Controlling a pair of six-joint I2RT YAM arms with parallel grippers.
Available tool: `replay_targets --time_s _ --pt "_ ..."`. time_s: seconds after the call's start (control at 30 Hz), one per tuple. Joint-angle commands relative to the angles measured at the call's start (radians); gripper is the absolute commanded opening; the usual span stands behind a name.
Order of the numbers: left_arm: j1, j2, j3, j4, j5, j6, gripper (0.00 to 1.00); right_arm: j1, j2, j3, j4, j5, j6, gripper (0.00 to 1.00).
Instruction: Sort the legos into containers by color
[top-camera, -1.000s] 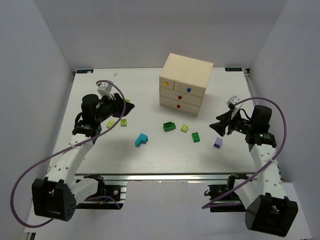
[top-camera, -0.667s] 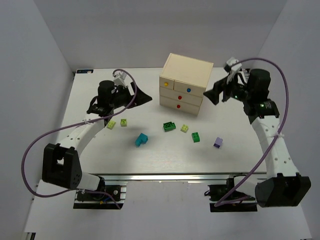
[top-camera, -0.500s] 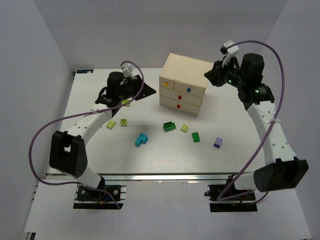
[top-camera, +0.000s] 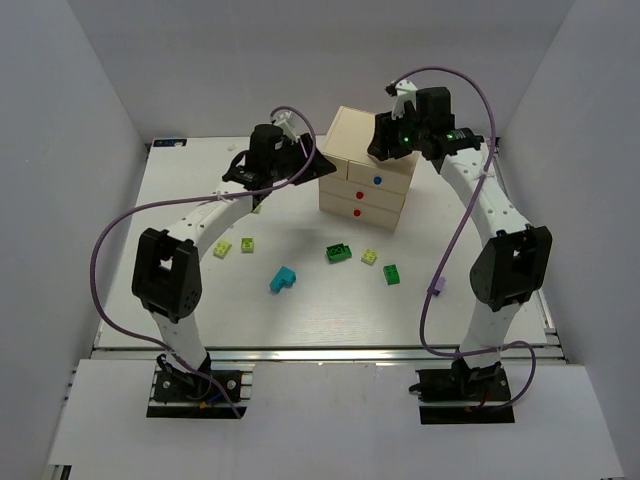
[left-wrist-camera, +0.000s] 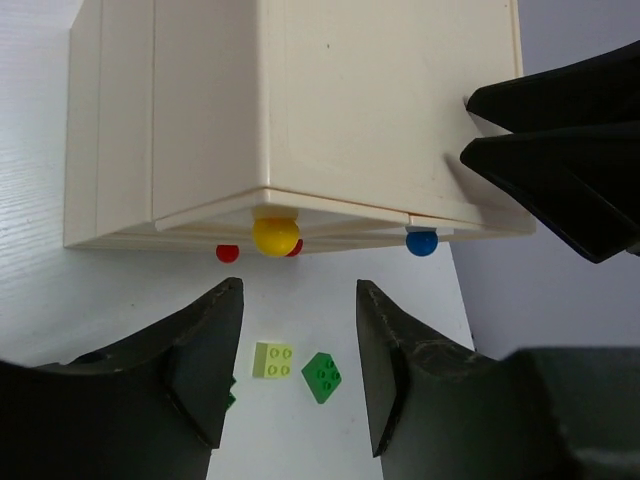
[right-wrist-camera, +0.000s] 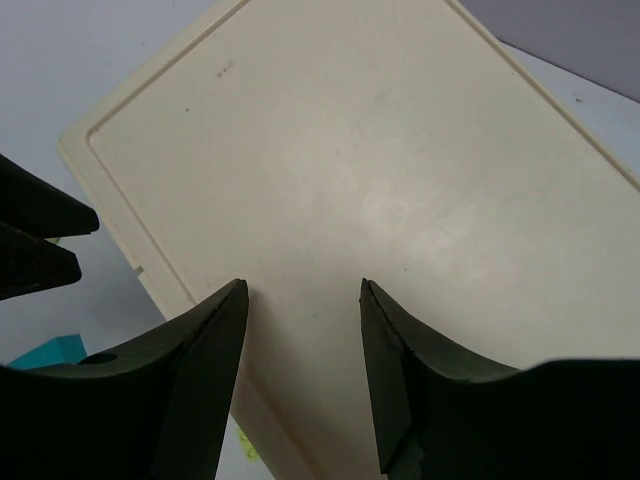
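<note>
- The cream chest (top-camera: 350, 135) stands toward the back of the table (top-camera: 200, 310), and its drawers look shut.
- Left gripper (top-camera: 323, 167) – jaws spread and holding nothing. It hangs at the chest's front left corner, level with the yellow knob (left-wrist-camera: 275, 236). In the left wrist view that knob sits just past the gap between the fingers (left-wrist-camera: 215, 350).
- Right gripper (right-wrist-camera: 303, 290) – jaws also spread and empty, poised over the chest's top, close above it.
- The legos all lie on the table in front of the chest or beside it, none in a drawer:
  - a dark green brick (top-camera: 339, 253), a lime one (top-camera: 369, 257) and another green one (top-camera: 392, 274) straight in front;
  - a cyan piece (top-camera: 283, 280) farther forward and left;
  - three lime bricks (top-camera: 221, 249) well off to the chest's left and front left;
  - a lavender brick (top-camera: 435, 285) to its front right.
</note>
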Motion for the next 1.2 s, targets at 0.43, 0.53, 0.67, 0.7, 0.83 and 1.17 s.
replay_targets --time_s 0.43,0.53,0.67,0.7,0.83,1.17 --pt "-0.051 0.041 0.071 -0.035 -0.124 0.026 0.48 -0.004 0.013 0.059 0.002 0.001 0.068 0.49" --pt "-0.060 0.052 0.071 -0.028 -0.140 0.023 0.52 -0.006 0.016 0.051 0.003 0.000 0.069 0.49" --pt "-0.070 0.069 0.081 -0.021 -0.181 0.037 0.53 -0.007 0.019 0.050 0.008 -0.006 0.069 0.49" --pt "-0.070 0.072 0.087 -0.021 -0.187 0.038 0.53 -0.006 0.019 0.050 0.006 -0.006 0.071 0.49" --pt "-0.070 0.084 0.107 -0.018 -0.201 0.054 0.51 -0.004 0.025 0.053 0.003 -0.005 0.066 0.48" --pt "-0.070 0.084 0.118 -0.004 -0.206 0.081 0.47 -0.006 0.033 0.045 -0.001 0.008 0.059 0.46"
